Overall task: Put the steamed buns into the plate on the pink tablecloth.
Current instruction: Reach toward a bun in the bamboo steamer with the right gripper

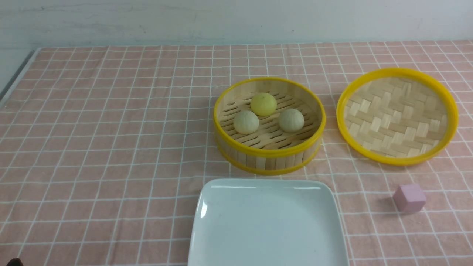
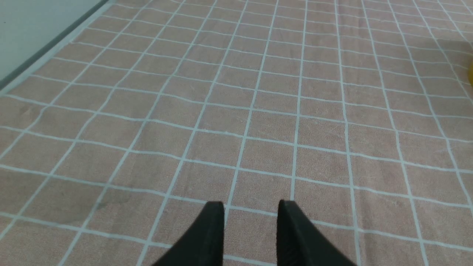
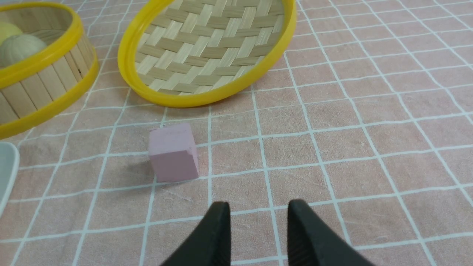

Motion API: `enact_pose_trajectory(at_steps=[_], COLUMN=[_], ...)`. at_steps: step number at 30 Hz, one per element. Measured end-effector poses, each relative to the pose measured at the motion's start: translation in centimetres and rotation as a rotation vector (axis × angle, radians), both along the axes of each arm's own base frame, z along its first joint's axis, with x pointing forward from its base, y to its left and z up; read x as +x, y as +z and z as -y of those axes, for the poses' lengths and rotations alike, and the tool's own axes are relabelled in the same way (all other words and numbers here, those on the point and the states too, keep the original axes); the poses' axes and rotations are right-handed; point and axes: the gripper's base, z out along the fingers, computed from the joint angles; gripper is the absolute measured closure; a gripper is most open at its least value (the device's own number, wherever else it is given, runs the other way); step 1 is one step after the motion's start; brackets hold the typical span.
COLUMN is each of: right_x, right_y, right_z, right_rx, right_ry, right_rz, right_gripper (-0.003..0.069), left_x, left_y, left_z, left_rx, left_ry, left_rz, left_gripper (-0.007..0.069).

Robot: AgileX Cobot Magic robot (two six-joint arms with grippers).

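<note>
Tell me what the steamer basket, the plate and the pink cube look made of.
Steamer basket: matte bamboo slats with visible grain; its glossy yellow rims are likely plastic. Plate: glossy white with bright highlights along the rim; ceramic or melamine, cannot tell. Pink cube: matte and sharp-edged; perhaps painted wood or foam.

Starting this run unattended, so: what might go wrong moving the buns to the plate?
The steamed buns sit low inside the steamer basket, so its raised wall may obstruct a grasp. They are round and the plate is glossy; a released bun may roll off.
</note>
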Motion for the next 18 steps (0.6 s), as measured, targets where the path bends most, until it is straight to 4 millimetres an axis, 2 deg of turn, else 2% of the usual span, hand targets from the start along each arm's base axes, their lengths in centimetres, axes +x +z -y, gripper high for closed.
enact_pose_trajectory(at_steps=[15,18], right_x=[0.00,0.00], right_y=[0.00,0.02], right_z=[0.03,0.35], right_rx=[-0.008,-0.101], right_ry=[-0.001,-0.009], right_rz=[0.000,0.001], right_gripper=[0.0419,0.0419], left_x=[0.00,0.00], left_y=[0.00,0.00], left_z=[0.00,0.00], left_rx=[0.000,0.000], left_ry=[0.000,0.000], left_rz=[0.000,0.000], left_gripper=[0.0387,0.0387])
